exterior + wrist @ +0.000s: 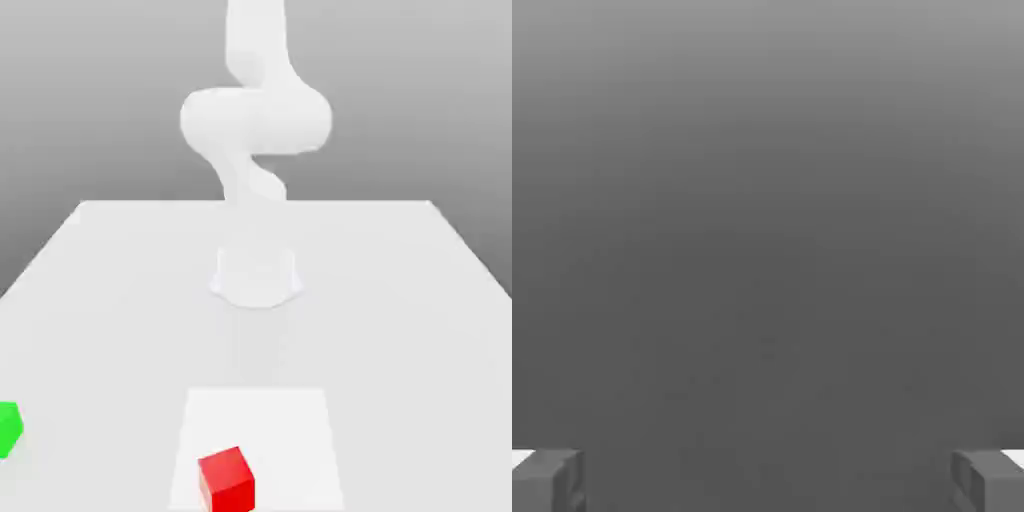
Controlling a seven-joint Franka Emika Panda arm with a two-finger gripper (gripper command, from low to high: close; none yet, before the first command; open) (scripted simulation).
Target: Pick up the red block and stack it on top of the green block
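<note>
At the far left edge of the exterior view, the green block point(8, 428) sat on the white bench point(100, 300), partly cut off by the frame. Toward the middle, near the front edge, the red block point(226, 480) rested on a paler square patch point(290, 430) of the bench, well apart from the green one. Behind it, the white arm point(255, 120) rose from its round base point(256, 278) and bent upward out of frame. In the hand view, the pincer point(768, 480) stood released, its two grey fingertips point(547, 480) spread wide with nothing between them, over a plain grey background.
</note>
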